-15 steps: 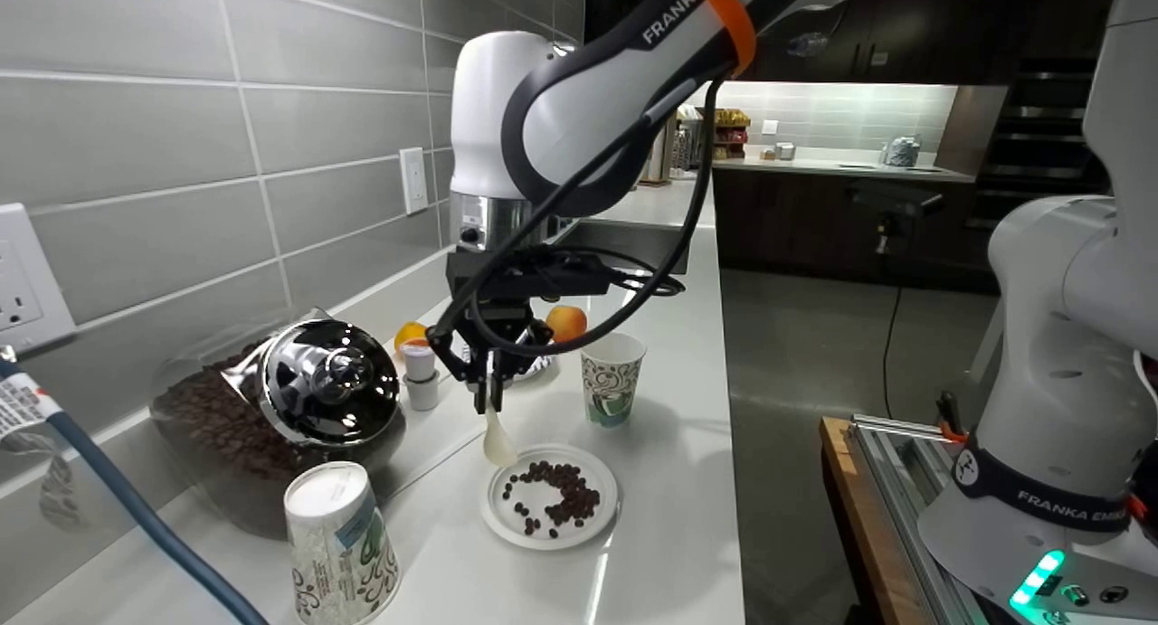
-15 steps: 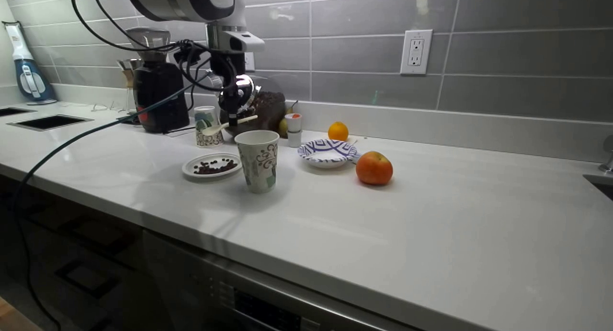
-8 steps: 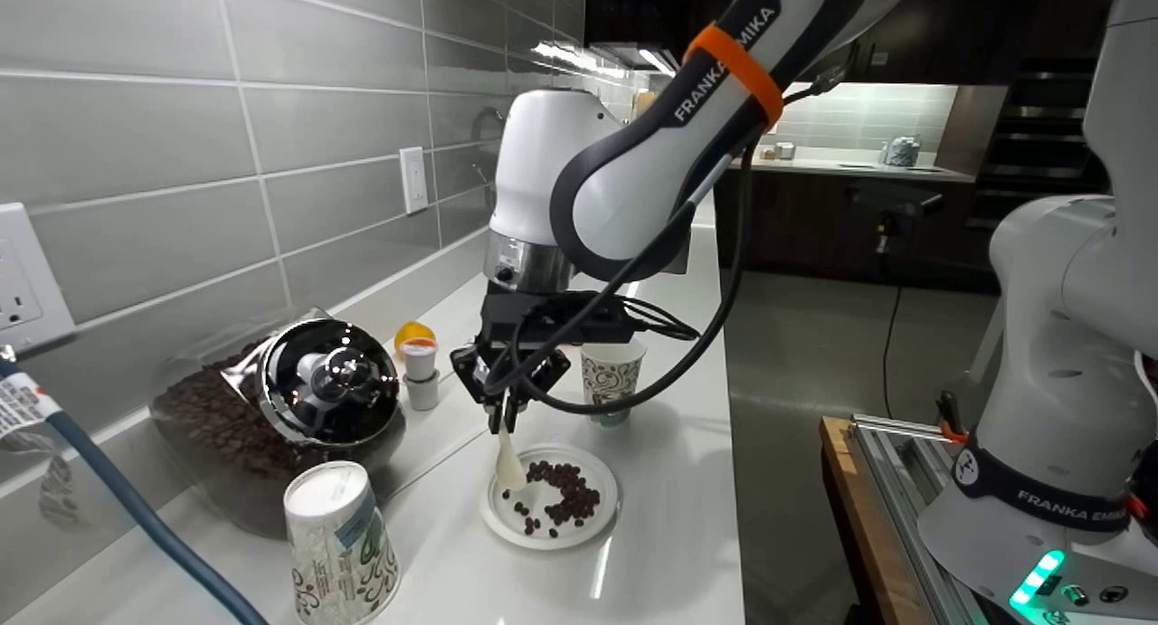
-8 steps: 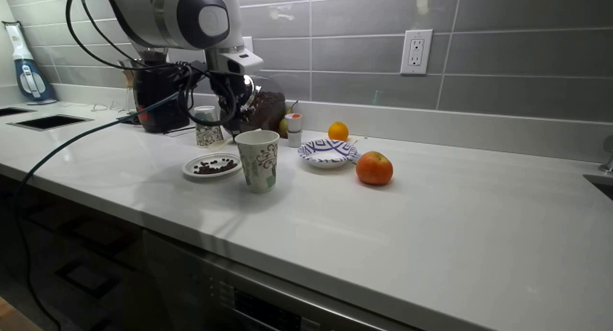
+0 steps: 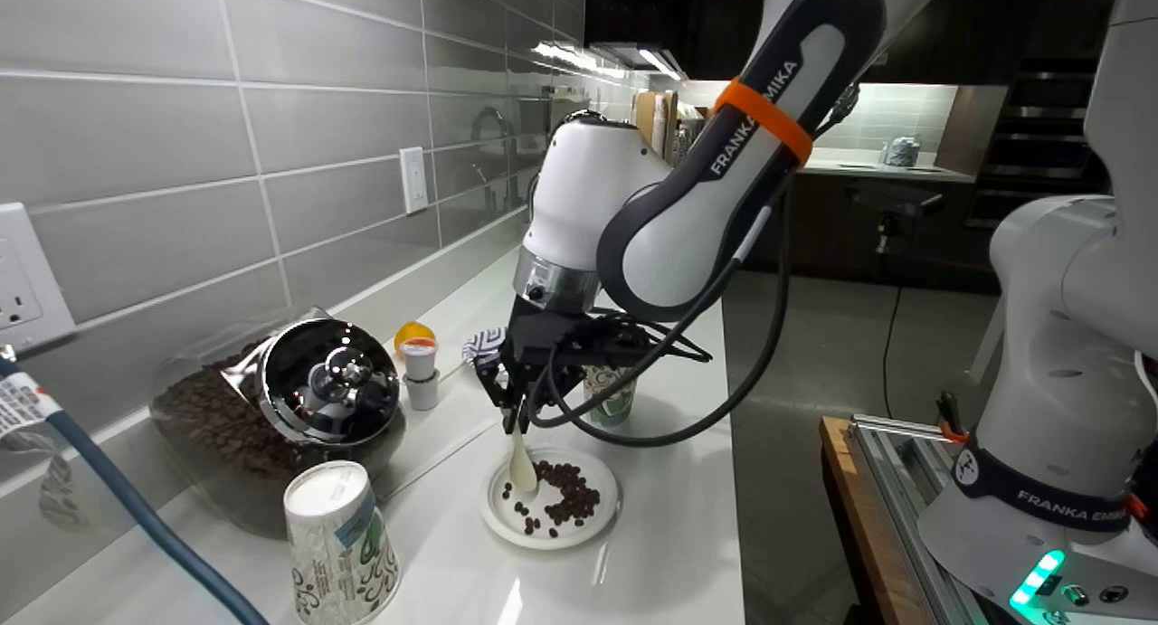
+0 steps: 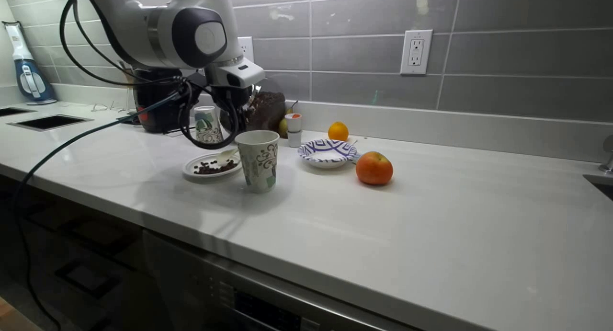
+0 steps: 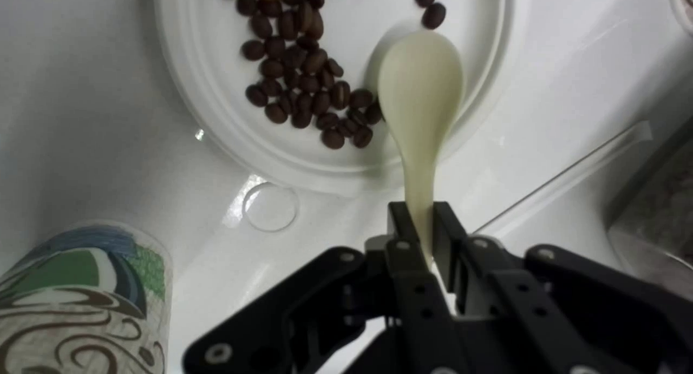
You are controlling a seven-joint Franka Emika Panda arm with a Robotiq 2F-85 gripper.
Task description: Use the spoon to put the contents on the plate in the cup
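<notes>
Spoon, cream: handle clamped in the claw; long axis sloping downward, bowl end pointing away from claw, over the plate, beside brown beans.

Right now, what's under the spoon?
Under the spoon is part of the white plate. Dark beans show beside the spoon, but whether it covers more can't be seen.

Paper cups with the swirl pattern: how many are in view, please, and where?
2. The upright paper cup stands near the plain white plate; the upside-down paper cup stands beside the clear jar. More could be nested, hidden, inside the upside-down one.
</notes>
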